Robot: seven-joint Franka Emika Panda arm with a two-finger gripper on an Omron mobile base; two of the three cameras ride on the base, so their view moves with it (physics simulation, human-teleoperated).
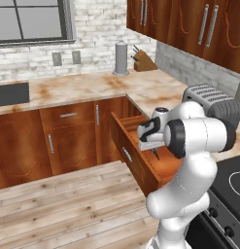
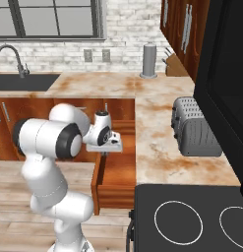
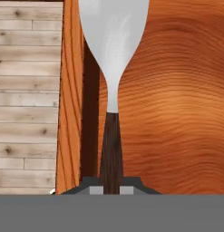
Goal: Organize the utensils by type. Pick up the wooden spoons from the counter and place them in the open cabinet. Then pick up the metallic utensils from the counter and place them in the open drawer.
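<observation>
The gripper [image 1: 154,151] hangs over the open drawer [image 1: 141,160], pointing down into it, and it carries a metal utensil: a dark handle pinched low between the 2 fingertips, with the silver head stretching away from the hand toward the drawer's wooden floor.

The main risk, as I judge it, is the drop. In the hand view the utensil lines up close to the drawer's side wall [image 3: 72,90], with the plank floor [image 3: 27,90] of the kitchen visible just past that wall. If the jaws part while the utensil sits this near the edge, the head could catch the rim and tip the utensil out onto the floor. A release from too high could also let it bounce or land on end against the wall. Moving the hand toward the middle of the drawer and lowering before letting go would reduce both risks. How far the tip is from the drawer bottom cannot be told.

The jaws stand nearly together, clamped on the utensil's narrow handle, with only that handle between them. The grip sits at the very end of the handle, so the long head could swing or slip if the arm jerks.

In the right base view the gripper [image 2: 105,147] sits above the same drawer [image 2: 115,177], beside the counter [image 2: 157,138] with its toaster [image 2: 194,128].
</observation>
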